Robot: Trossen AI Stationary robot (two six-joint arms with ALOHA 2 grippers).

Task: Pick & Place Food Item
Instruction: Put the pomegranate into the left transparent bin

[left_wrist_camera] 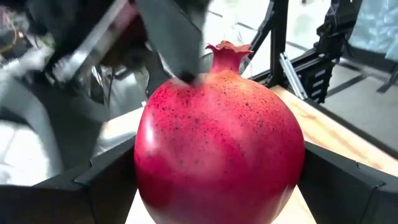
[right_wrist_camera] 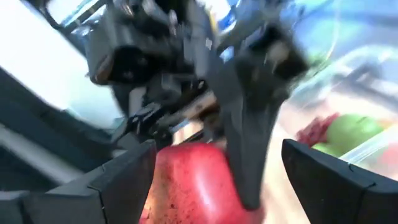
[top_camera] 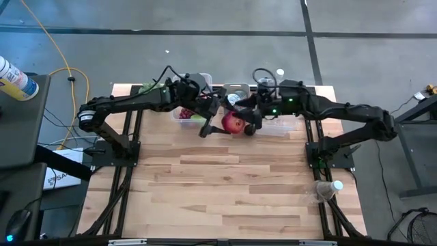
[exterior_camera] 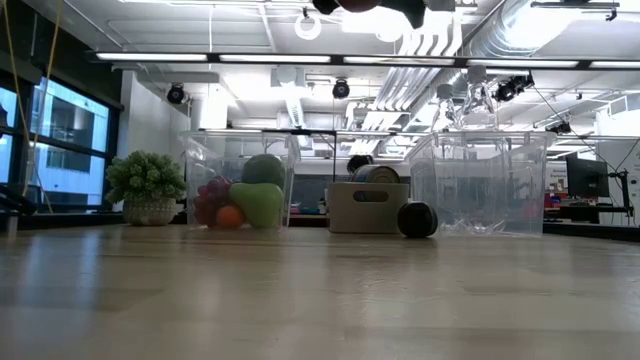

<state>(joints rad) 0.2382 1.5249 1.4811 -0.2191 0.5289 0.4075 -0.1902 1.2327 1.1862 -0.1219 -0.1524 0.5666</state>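
My left gripper [left_wrist_camera: 217, 186] is clamped on the pomegranate [left_wrist_camera: 217, 143], which fills the space between its fingers, held up above the tabletop [top_camera: 232, 184] toward the far side. My right gripper [right_wrist_camera: 217, 180] meets it from the other side, fingers spread apart around the same fruit without closing on it. Beyond stand two clear bins; the left bin [exterior_camera: 240, 185] holds grapes, a green fruit and an orange one.

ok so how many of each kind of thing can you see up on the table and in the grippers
clear bins: 2
pomegranate: 1
potted plant: 1
beige box: 1
dark ball: 1
fruit pile in the bin by the plant: 1
total: 7
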